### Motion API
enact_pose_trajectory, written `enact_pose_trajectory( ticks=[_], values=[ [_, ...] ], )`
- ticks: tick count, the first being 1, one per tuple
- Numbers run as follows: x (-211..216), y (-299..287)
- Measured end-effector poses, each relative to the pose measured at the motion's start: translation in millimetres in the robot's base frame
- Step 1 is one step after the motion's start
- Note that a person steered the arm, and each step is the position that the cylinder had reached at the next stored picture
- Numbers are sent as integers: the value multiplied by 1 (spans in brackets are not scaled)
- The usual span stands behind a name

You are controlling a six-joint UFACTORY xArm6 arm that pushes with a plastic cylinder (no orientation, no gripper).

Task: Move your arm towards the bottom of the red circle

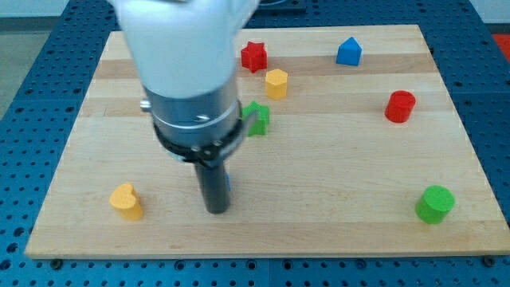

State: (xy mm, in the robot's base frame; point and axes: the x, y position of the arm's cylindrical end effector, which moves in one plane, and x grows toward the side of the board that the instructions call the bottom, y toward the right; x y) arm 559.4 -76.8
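Observation:
The red circle point(400, 106) is a red cylinder block at the view's right, in the upper half of the wooden board point(335, 167). My tip point(217, 210) is the lower end of the dark rod, low on the board left of centre, far to the left of and below the red circle. A blue block point(227, 182) shows as a sliver right behind the rod, mostly hidden. A green star block point(256, 118) sits just right of the arm's grey body, partly hidden by it.
A yellow heart block point(126, 201) lies left of my tip. A yellow hexagon block point(276, 83), a red star point(253, 56) and a blue house-shaped block point(348, 52) lie near the top. A green cylinder point(435, 204) stands at the bottom right.

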Motion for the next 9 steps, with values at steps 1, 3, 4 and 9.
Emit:
enact_pose_trajectory(
  ticks=[1, 3, 4, 9],
  values=[
    [-10, -19],
    [-11, 115],
    [-50, 123],
    [-205, 229]
  ],
)
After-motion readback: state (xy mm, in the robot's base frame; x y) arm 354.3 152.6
